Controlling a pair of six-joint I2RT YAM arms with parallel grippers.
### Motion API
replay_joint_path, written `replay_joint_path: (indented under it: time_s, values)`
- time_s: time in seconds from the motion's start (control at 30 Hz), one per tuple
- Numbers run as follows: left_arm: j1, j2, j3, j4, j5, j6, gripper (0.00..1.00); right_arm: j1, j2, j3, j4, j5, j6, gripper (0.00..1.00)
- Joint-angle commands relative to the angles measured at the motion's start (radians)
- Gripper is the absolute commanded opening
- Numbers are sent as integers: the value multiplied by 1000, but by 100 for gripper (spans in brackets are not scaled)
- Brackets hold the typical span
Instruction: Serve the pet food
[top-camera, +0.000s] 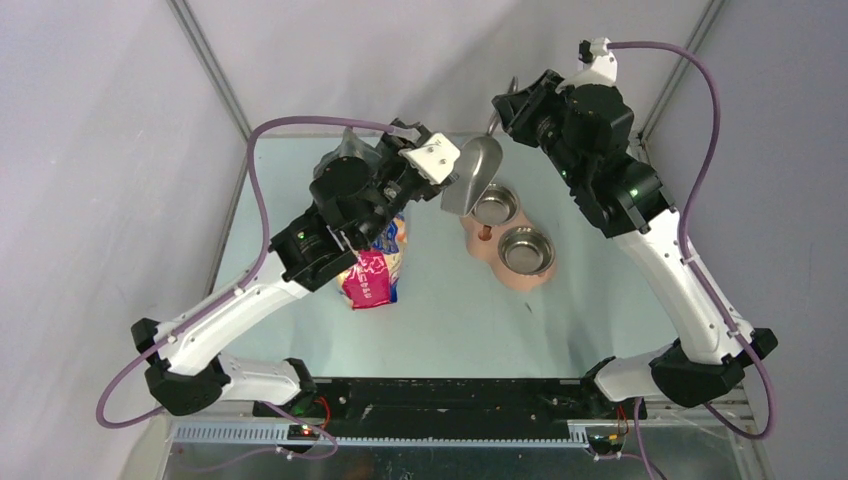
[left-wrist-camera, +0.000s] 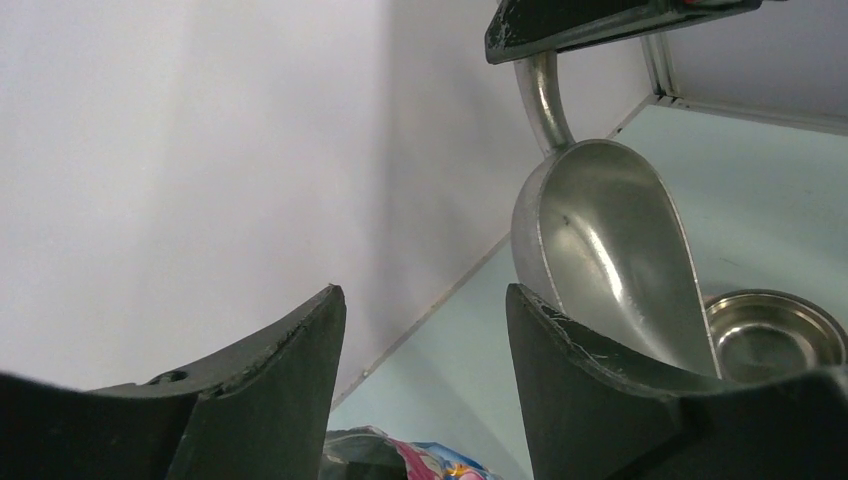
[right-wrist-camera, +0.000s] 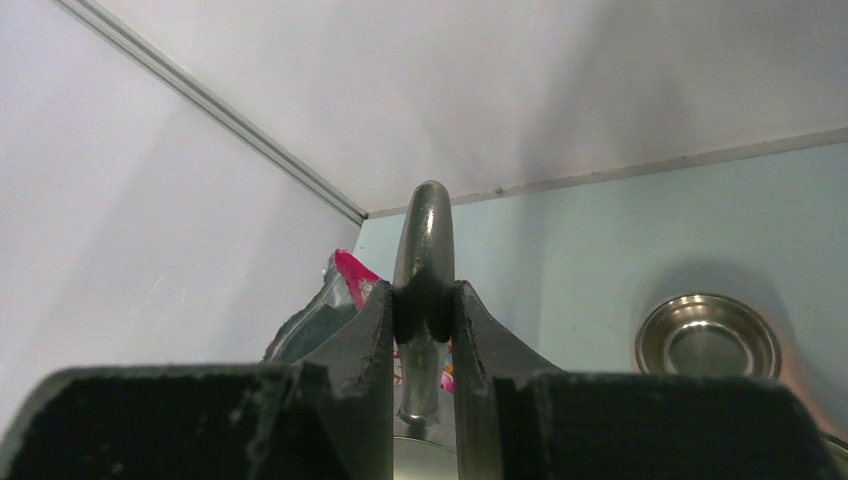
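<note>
Holding tight, the right gripper (right-wrist-camera: 425, 300) has its two black fingers (right-wrist-camera: 372, 330) pressed on the thin metal handle of the scoop (right-wrist-camera: 425, 235). The handle stands up between the fingers and curls over at the top. From above, this gripper is up high near the back of the table (top-camera: 440, 320), and the scoop hangs down from it with its round cup tipped low. The cup sits just over the left edge of the far bowl (top-camera: 493, 205).

The left gripper (left-wrist-camera: 425, 295) has its fingers wide apart, and nothing is between them. The scoop is just beside its right finger, and the inside of the cup looks like bare shiny metal.

Under the left arm stands the bag (top-camera: 370, 280), pink and blue with pictures on it. Its top is open.

To the right of the bag are two round metal bowls in one pinkish stand. The near bowl (top-camera: 526, 250) and the far bowl both show shiny metal inside.

No pet food can be seen anywhere, not in the scoop and not in the bowls. If it is inside the bag, these views do not show it.
</note>
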Motion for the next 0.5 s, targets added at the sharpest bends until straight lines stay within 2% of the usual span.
replay_joint_path:
  time_s: [0.0,0.17,0.47]
  values:
    - [-7,4,42,29,-6,-52,67,7,15,60,46,38,53,0]
    - [-7,-13,38,0,11,-135,65,-3,43,68,51,45,58,0]
    - [-7,26,29,-19,-73,-85,60,2,58,85,48,-26,122,0]
